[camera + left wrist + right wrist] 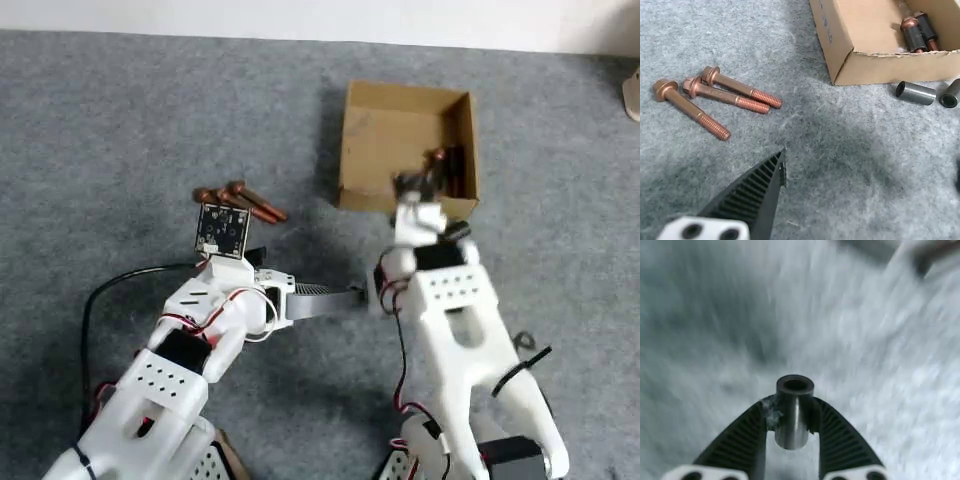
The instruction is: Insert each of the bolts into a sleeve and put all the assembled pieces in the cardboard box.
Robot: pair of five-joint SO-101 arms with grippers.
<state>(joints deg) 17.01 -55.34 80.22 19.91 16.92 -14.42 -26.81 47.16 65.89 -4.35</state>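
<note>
My right gripper (791, 407) is clamped on a sleeve (794, 412), its bore open at the far end, just beside the cardboard box (400, 203). The three bolts (725, 96) lie loose on the carpet (850, 165), off to my left, roughly parallel, heads away from the box, threads toward it. My left gripper (340, 298) is nearer them; it is open

I watched glossy copper-toned metal bolts (730, 97) and smooth dull-metal sleeves (915, 93) lie on rough grey carpet (850, 160), matt cardboard box (890, 67) at the bolts' two o'clock.
</note>
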